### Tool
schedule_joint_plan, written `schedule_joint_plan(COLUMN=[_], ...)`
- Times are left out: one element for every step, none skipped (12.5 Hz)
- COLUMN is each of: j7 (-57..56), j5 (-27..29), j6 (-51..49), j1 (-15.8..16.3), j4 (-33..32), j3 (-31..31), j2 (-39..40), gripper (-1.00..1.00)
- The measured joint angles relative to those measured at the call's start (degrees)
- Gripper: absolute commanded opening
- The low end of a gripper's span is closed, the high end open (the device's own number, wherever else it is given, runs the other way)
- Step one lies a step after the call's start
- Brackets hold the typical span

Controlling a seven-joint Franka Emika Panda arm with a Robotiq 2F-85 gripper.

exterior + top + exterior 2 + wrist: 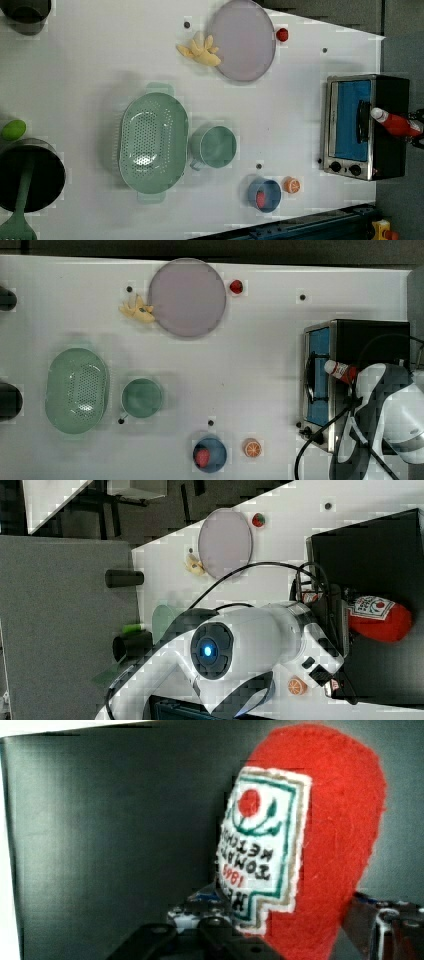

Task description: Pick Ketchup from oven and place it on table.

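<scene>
The ketchup (341,371), a red bottle with a white cap and a white label, lies on its side on top of the black oven (370,337). Its cap points toward the oven's blue glass door (350,120). In the wrist view the ketchup (325,845) sits between my gripper's (290,920) two dark fingers, which press against both of its sides. The right view shows the gripper (416,129) around the bottle's middle. The white arm (395,410) hangs over the oven's back. The white table (250,365) spreads out in front of the oven.
On the table are a grey-lilac plate (187,297), a small red fruit (236,287), a banana (136,309), a green colander (77,390), a green cup (142,398), a blue bowl (210,455) and an orange half (252,447). Black cables loop over the oven.
</scene>
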Motion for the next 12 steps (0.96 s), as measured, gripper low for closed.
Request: schedule_joint_plan(j7=[0.0, 0.0, 0.0, 0.0, -0.2, -1.2, -2.4, -3.3, -4.0, -4.7, -6.0, -6.4], j5=[-0.5, -0.5, -0.4, -1.1, -1.8, -1.8, -2.0, -2.8, -4.6, -5.0, -4.1, -4.2], j6=[-0.1, 0.5, 0.4, -0.1, -0.3, -1.4, -4.1, -8.7, -14.7, -20.1, -24.1, -27.7], j1=[0.0, 0.4, 0.7, 0.7, 0.8, 0.8, 1.0, 1.2, 1.4, 1.7, 2.6, 4.2], j4=[0.5, 0.6, 0.7, 1.1, 1.7, 3.2, 5.8, 8.9, 11.1, 12.5, 14.2, 16.6], j3=[-0.1, -0.5, -0.8, -0.8, -0.9, -0.6, -0.3, 0.1, 1.0, 2.7, 3.7, 4.2], j2=[0.2, 0.2, 0.3, 0.3, 0.3, 0.3, 0.3, -0.2, -2.0, -5.0, -7.9, -10.3], gripper=[0.29, 0.29, 0.29, 0.29, 0.29, 0.29, 0.29, 0.29, 0.29, 0.29, 0.29, 0.29])
